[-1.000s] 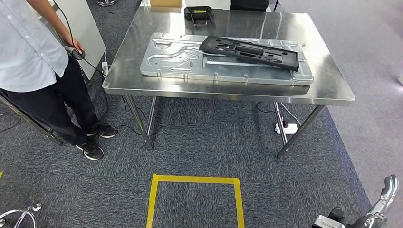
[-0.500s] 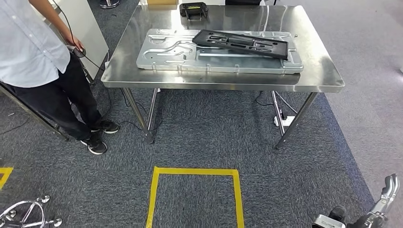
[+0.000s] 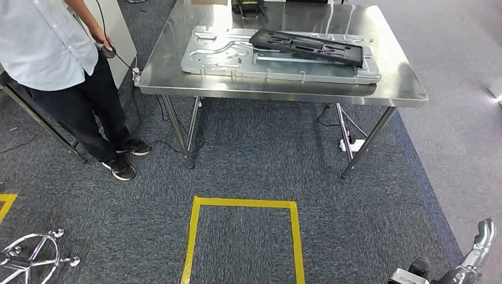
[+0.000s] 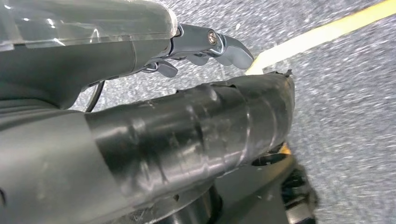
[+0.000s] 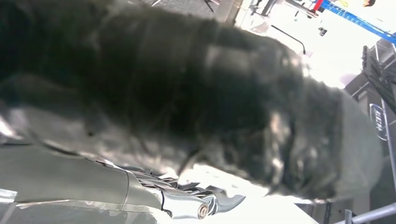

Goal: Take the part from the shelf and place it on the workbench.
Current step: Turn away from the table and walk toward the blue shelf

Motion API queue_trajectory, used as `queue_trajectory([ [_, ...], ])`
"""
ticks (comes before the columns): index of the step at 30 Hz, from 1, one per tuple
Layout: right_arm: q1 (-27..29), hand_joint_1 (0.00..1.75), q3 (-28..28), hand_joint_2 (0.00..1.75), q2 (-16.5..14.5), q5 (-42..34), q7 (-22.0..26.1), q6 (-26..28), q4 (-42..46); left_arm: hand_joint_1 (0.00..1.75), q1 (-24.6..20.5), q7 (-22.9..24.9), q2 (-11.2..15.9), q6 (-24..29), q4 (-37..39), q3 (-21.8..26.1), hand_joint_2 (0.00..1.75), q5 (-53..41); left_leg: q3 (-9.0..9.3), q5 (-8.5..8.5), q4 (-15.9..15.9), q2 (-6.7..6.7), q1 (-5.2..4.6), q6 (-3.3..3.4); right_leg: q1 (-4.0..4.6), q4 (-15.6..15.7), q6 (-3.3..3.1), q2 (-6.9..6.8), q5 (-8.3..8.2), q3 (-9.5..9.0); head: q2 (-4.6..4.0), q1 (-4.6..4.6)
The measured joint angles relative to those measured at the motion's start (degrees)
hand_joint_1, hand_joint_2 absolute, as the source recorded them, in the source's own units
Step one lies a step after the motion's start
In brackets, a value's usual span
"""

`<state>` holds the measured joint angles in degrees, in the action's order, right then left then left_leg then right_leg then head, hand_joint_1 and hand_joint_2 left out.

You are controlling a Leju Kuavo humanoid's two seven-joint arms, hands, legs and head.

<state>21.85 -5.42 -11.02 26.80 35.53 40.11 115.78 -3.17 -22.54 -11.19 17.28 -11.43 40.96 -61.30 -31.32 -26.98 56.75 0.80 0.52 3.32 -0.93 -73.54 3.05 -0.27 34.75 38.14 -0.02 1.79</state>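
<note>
Head view shows the black part (image 3: 308, 47) already lying on the metal panel (image 3: 278, 62) atop the bench (image 3: 284, 94), both hands apparently empty though their finger posture is unclear, so the placing step looks finished, with only standing clear left.

Standing left of the table, a person (image 3: 56, 65) in dark trousers holding a cabled object; yellow tape square (image 3: 243, 204) on grey carpet; chair base (image 3: 29, 257) nearby.

workbench (image 3: 177, 71) near strip bare | panel (image 3: 278, 59) fills middle | person (image 3: 53, 53) at its left, perhaps crowding
</note>
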Motion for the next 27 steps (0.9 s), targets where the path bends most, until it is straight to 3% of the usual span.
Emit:
queue_trajectory([
  [2,0.0,0.0,0.0,0.0,0.0,0.0,0.0,0.0,0.0,0.0,0.0,0.0,0.0,0.0,0.0,0.0,0.0,0.0,-1.16,0.63,0.5,-0.05,0.01,-0.29,-0.12,6.1,-0.13,0.0,-3.03,-4.9,0.01,0.0],
  [4,0.0,0.0,0.0,0.0,0.0,0.0,0.0,0.0,0.0,0.0,0.0,0.0,0.0,-0.1,0.0,0.0,0.0,0.0,-2.05,1.13,1.1,-0.12,-0.14,-0.81,0.07,14.0,-0.62,0.1,-4.25,-10.03,0.0,-0.02],
  [6,0.1,0.0,0.0,0.0,0.0,0.0,0.0,0.0,0.0,0.0,0.0,0.1,0.0,-0.1,0.0,0.0,0.0,0.0,-2.51,1.71,1.3,-0.15,-0.23,-1.56,0.42,17.0,-1.28,0.23,-3.98,-11.42,0.0,-0.04],
  [8,0.1,0.0,0.0,0.0,-0.1,0.0,0.0,0.0,0.0,0.0,0.0,0.1,0.0,-0.1,0.0,0.0,0.0,0.0,-2.81,1.9,1.5,-0.19,-0.13,-2.38,0.35,17.4,-2.3,0.15,-4.63,-10.84,0.01,-0.03],
  [9,0.1,0.0,-0.1,0.0,-0.1,0.0,0.0,0.0,0.0,0.0,0.0,0.1,0.0,0.0,0.0,0.0,0.0,0.0,-3.2,0.93,2.3,-0.25,-0.06,-2.7,0.26,17.5,-2.92,0.03,-5.11,-10.49,0.0,-0.05],
  [12,0.2,0.0,-0.1,0.0,-0.3,0.0,0.0,0.0,0.1,0.0,0.1,0.3,0.0,0.0,0.0,0.0,0.0,-0.1,-5.95,-6.22,10.7,-0.39,0.12,-3.29,0.24,17.7,-4.11,-0.28,-6.51,-8.93,-0.01,-0.06],
  [13,0.2,0.0,-0.1,0.0,-0.3,0.0,0.0,0.0,0.1,0.0,0.2,0.3,0.0,0.0,0.0,0.0,0.0,-0.1,-6.84,-8.09,14.1,-0.39,0.14,-3.43,0.3,17.6,-4.16,-0.31,-6.96,-8.26,0.0,-0.07],
  [14,0.2,0.0,-0.1,0.0,-0.3,0.0,0.0,0.0,0.1,0.0,0.2,0.4,0.0,0.0,0.0,0.0,0.0,-0.1,-7.06,-8.75,16.4,-0.38,0.14,-3.51,0.34,17.4,-4.12,-0.34,-7.37,-7.57,0.0,-0.07],
  [15,0.2,0.0,-0.1,0.0,-0.3,0.0,0.0,0.0,0.1,0.0,0.2,0.4,0.0,0.0,0.0,0.0,0.0,-0.1,-6.35,-8.26,16.7,-0.38,0.14,-3.53,0.36,17.1,-4.04,-0.36,-7.71,-6.85,0.0,-0.07],
  [16,0.3,0.0,-0.1,0.0,-0.3,0.0,0.0,0.0,0.1,0.0,0.2,0.4,0.0,0.0,0.0,0.0,0.0,-0.1,-4.52,-6.9,14.7,-0.38,0.14,-3.46,0.37,16.7,-3.92,-0.36,-7.99,-6.17,0.0,-0.08],
  [18,0.3,0.0,-0.1,0.0,-0.3,-0.1,-0.1,0.0,0.1,0.0,0.1,0.4,0.0,0.0,0.0,0.0,0.0,-0.1,1.1,-4.48,6.7,-0.41,0.05,-3.05,0.45,16.0,-3.58,-0.36,-8.36,-5.14,-0.01,-0.08],
  [20,0.3,0.0,-0.1,0.0,-0.3,-0.3,-0.2,0.0,0.1,0.0,0.1,0.5,0.0,0.0,0.0,0.0,0.0,-0.1,4.39,-3.96,1.0,-0.47,-0.19,-2.51,0.57,15.4,-3.01,-0.39,-8.82,-4.48,-0.01,-0.05],
  [23,0.3,0.0,-0.1,0.0,-0.4,-1.1,-0.5,-0.1,0.1,0.0,0.2,0.5,0.0,0.0,0.0,0.0,0.0,-0.1,3.85,-3.37,-0.2,-0.42,-0.2,-1.59,0.61,15.2,-1.98,-0.36,-9.55,-3.99,0.0,-0.03],
  [24,0.4,0.0,-0.1,0.0,-0.4,-1.8,-0.7,-0.4,0.1,0.0,0.1,0.5,0.0,0.0,0.0,0.0,0.0,-0.1,3.51,-2.86,-0.4,-0.33,-0.06,-1.09,0.59,14.7,-1.69,-0.26,-8.78,-3.63,0.0,-0.02],
  [25,0.4,0.0,-0.1,0.0,-0.3,-2.7,-0.9,-0.7,0.1,0.0,0.1,0.5,0.0,0.1,0.0,0.0,0.0,0.0,3.09,-2.27,-0.6,-0.23,0.1,-0.59,0.55,13.1,-1.42,-0.15,-7.06,-2.98,-0.01,-0.01],
  [27,0.5,0.0,-0.2,0.0,-0.2,-4.6,-1.2,-1.7,0.1,0.0,0.0,0.4,-0.1,0.1,0.0,0.0,0.0,0.0,1.99,-1.29,-0.6,-0.11,0.12,-0.01,0.3,6.9,-0.98,0.01,-1.85,-0.91,-0.01,0.01],
])
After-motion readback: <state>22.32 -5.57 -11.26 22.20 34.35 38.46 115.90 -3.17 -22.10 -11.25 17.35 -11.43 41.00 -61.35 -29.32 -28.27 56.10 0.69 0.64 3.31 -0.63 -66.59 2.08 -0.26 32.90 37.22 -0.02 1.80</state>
